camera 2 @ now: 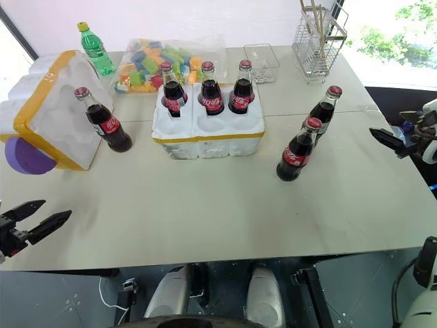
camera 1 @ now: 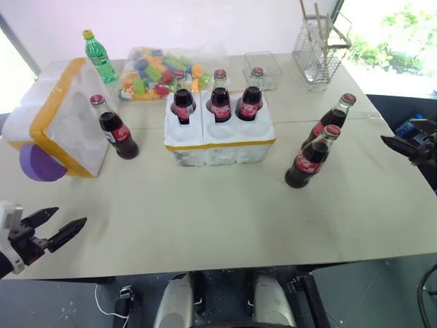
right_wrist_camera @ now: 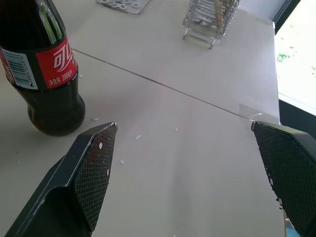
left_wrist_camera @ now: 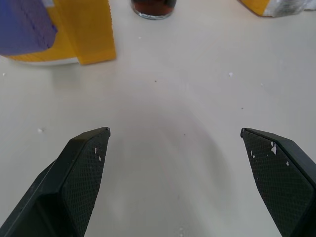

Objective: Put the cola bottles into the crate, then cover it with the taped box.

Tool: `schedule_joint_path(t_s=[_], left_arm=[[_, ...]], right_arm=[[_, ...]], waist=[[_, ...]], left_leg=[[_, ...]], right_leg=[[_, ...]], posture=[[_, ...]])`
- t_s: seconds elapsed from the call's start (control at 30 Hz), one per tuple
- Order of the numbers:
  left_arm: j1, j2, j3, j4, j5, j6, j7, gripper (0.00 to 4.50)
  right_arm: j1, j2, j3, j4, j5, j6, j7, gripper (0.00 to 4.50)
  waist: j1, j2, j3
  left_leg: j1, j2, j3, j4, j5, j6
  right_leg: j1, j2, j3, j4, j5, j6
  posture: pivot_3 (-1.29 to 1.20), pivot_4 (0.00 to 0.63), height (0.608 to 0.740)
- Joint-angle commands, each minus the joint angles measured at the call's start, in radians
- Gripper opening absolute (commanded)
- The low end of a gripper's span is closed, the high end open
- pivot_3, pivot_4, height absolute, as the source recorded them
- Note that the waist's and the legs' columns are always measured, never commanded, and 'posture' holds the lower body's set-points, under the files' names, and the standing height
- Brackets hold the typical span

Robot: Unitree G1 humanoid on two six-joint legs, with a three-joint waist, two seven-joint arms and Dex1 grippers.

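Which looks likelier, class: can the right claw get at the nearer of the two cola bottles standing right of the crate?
Probably yes: the open right claw faces that cola bottle across bare table, nothing between.

We see taped box [camera 1: 58, 116] cut by left frame edge; paper label hidden. Crate [camera 1: 218, 140] front wells too foreshortened to judge. Bottle bases hidden inside rear wells. In right wrist view, cola bottle [right_wrist_camera: 47, 69] cropped at top, cap unseen. Right gripper [camera 1: 403, 147] partly cut by frame edge. Bag of colored blocks [camera 1: 160, 72]: contents too small to tell.
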Motion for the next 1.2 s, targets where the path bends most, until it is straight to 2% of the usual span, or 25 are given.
schedule_joint_path(t_s=[0.03, 0.33, 0.53, 0.7, 0.83, 0.97, 1.1, 1.2], left_arm=[[0.001, 0.006, 0.016, -0.017, 0.008, -0.020, -0.011, 4.44], [-0.037, 0.000, 0.015, -0.001, 0.020, -0.015, 0.019, 4.44], [-0.064, 0.003, 0.004, -0.010, 0.004, 0.003, 0.026, 4.44], [-0.163, -0.032, -0.022, -0.045, -0.062, 0.039, 0.084, 4.44], [-0.297, -0.056, -0.121, -0.054, -0.057, 0.051, 0.149, 4.44], [-0.402, -0.068, -0.194, -0.048, -0.026, 0.038, 0.208, 4.44], [-0.519, -0.107, -0.265, -0.032, 0.030, 0.033, 0.323, 4.44], [-0.567, -0.138, -0.299, -0.026, 0.085, 0.019, 0.397, 4.44]], right_arm=[[0.005, -0.017, -0.027, -0.005, 0.016, -0.023, 0.000, 4.50], [0.021, -0.004, -0.050, -0.012, 0.035, -0.042, -0.009, 4.50], [0.023, -0.007, -0.048, 0.000, 0.045, 0.009, 0.016, 4.50], [-0.052, -0.077, -0.011, -0.010, 0.010, 0.048, 0.045, 4.50], [-0.236, -0.166, 0.044, -0.017, 0.006, 0.205, 0.187, 4.50], [-0.402, -0.194, 0.099, -0.100, 0.029, 0.364, 0.330, 4.50], [-0.482, -0.193, 0.143, -0.338, 0.110, 0.590, 0.463, 4.50], [-0.482, -0.181, 0.145, -0.537, 0.203, 0.764, 0.481, 4.50]], waist=[[0.000, 0.000, 0.000], [0.001, 0.000, 0.000], [0.001, 0.000, 0.000], [0.004, 0.002, 0.000], [0.004, 0.005, 0.000], [-0.001, 0.004, 0.000], [0.002, 0.005, 0.000], [0.006, 0.005, 0.000]], left_leg=[[0.000, 0.000, 0.000, 0.000, 0.000, 0.000], [0.001, 0.000, 0.000, 0.000, 0.003, -0.004], [0.001, 0.000, 0.000, 0.000, 0.004, -0.003], [0.002, 0.000, 0.000, 0.001, 0.004, -0.003], [0.002, 0.000, 0.000, 0.001, 0.004, -0.002], [0.002, 0.001, 0.000, 0.001, 0.004, -0.003], [0.002, 0.001, 0.000, 0.000, 0.004, -0.003], [0.002, 0.001, 0.000, 0.001, 0.005, -0.003]], right_leg=[[0.000, 0.000, 0.000, 0.000, 0.000, 0.000], [0.001, 0.000, 0.000, 0.000, 0.000, 0.000], [0.001, 0.000, 0.000, 0.001, 0.001, 0.002], [0.002, 0.000, 0.000, 0.001, 0.001, 0.002], [0.002, 0.000, 0.000, 0.002, 0.002, 0.003], [0.002, 0.001, 0.000, 0.002, 0.002, 0.003], [0.001, 0.001, 0.000, 0.003, 0.002, 0.004], [0.001, 0.001, 0.000, 0.004, 0.002, 0.004]], posture=[[0.00, 0.150, 0.736], [0.00, 0.150, 0.736], [0.00, 0.150, 0.736], [0.00, 0.150, 0.736], [0.00, 0.150, 0.736], [0.00, 0.150, 0.736], [0.00, 0.150, 0.736], [0.00, 0.150, 0.736]])
